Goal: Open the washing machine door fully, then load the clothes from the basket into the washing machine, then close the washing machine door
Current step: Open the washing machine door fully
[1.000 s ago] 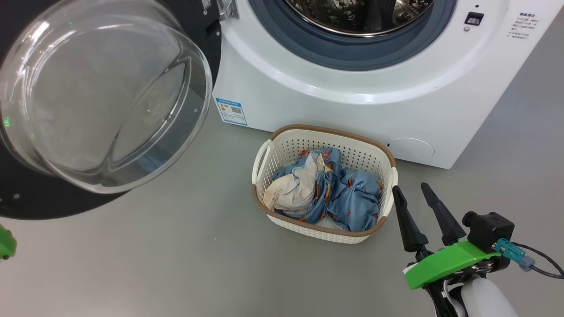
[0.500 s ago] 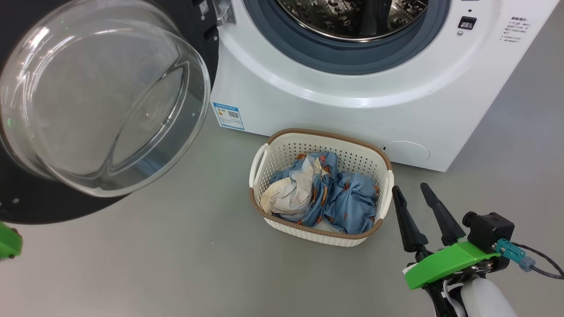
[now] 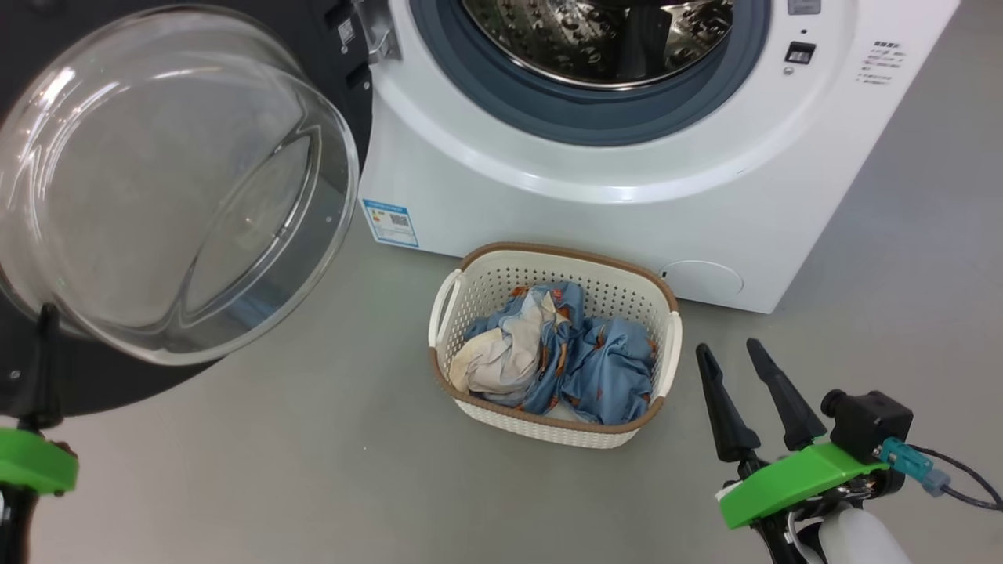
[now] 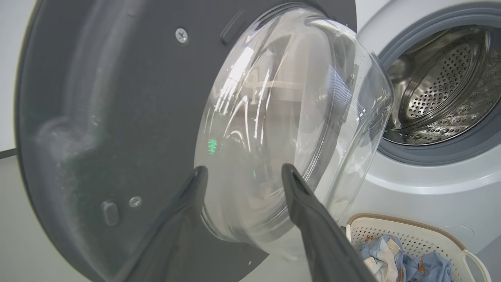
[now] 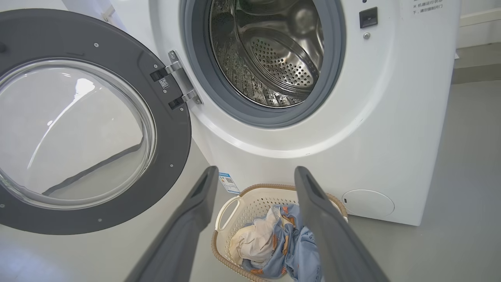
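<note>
Item: the washing machine (image 3: pixel 595 204), drum mouth bare; its door (image 3: pixel 172 188) swung wide to the robot's left; the basket (image 3: pixel 541 429) on the floor just before the machine, long axis running across its front; the clothes (image 3: pixel 564 352) heaped inside, none loaded yet; right gripper (image 3: pixel 729 346), fingers spread wide and empty, just beside the basket's right end, the heap ahead and leftward, so I judge this the nearer arm; left gripper (image 4: pixel 244 168), fingers likewise apart and empty, up by the door glass, well apart from the basket.

door (image 3: pixel 172 188) cropped left, sticker (image 3: pixel 389 222) text unreadable
</note>
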{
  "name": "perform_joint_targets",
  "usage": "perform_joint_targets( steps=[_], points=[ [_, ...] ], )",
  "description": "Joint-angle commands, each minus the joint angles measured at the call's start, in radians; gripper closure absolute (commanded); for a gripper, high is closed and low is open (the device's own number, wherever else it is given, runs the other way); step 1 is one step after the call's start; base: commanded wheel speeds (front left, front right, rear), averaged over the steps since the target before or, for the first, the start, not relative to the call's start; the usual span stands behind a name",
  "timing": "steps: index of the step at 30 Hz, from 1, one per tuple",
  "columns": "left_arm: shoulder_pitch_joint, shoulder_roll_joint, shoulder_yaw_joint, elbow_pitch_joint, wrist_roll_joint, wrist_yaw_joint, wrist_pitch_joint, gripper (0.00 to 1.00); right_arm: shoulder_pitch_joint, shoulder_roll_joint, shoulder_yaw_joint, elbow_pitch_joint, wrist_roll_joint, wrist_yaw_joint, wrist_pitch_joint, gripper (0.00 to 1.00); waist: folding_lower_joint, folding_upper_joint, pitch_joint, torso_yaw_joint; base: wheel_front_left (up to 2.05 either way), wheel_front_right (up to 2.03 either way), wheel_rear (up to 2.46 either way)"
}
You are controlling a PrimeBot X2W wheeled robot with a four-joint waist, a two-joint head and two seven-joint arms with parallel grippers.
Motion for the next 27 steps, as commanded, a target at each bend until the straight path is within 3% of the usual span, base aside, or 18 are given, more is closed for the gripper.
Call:
perform_joint_targets(
  steps=[1, 17, 27],
  points=[
    [0.004, 0.043, 0.052, -0.053, 0.021, 0.015, -0.009, 0.00, 0.000, 0.007, 0.030, -0.025, 0.011, 0.002, -0.012, 0.00, 0.0000, -0.0001, -0.012, -0.015, 0.00, 0.00, 0.00],
    [0.224, -0.035, 0.107, -0.362, 0.068, 0.098, -0.009, 0.00, 0.024, -0.015, 0.039, -0.045, 0.012, 0.002, -0.012, 0.00, 0.0000, -0.0001, -0.056, -0.132, 0.00, 0.00, 0.00],
    [0.292, -0.094, 0.114, -0.436, 0.090, 0.114, -0.009, 0.00, 0.040, -0.037, 0.047, -0.054, 0.013, 0.002, -0.012, 0.00, 0.0000, -0.0001, -0.095, -0.216, 0.00, 0.00, 0.00]
  ],
)
